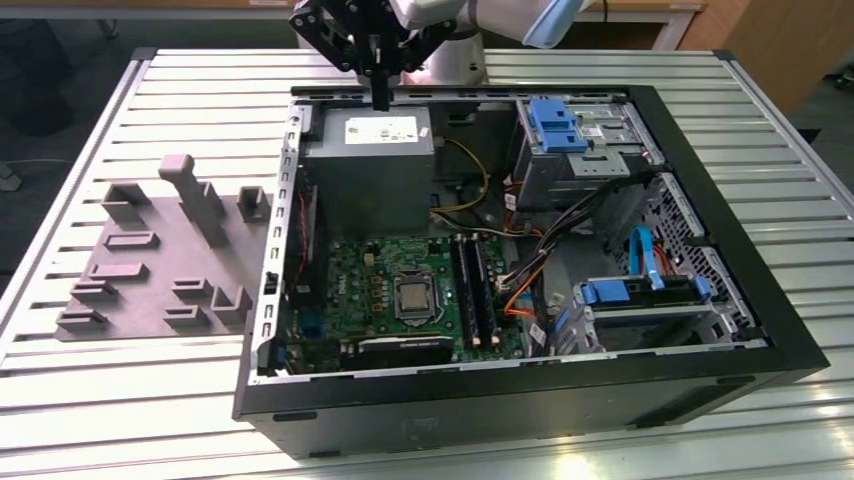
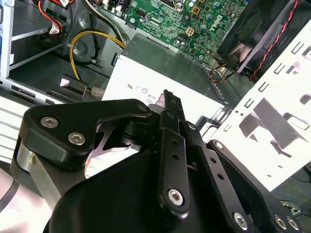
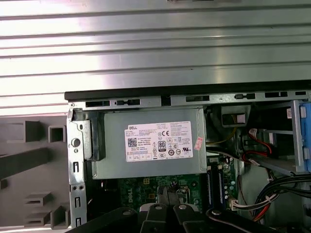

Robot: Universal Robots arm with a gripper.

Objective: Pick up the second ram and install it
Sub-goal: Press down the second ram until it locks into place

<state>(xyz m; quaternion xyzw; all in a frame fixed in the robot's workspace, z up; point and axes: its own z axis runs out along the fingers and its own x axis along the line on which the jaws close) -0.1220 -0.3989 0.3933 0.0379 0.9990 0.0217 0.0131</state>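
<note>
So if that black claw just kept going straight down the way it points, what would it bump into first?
Most likely the grey power supply box at the back of the open computer case. The gripper hangs right above it, though depth is hard to judge.

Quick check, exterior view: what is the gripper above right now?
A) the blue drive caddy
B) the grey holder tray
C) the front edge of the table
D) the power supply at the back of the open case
D: in the exterior view the gripper hangs over the back edge of the case, just above the grey power supply, well away from the holder tray on the exterior view's left.
</note>
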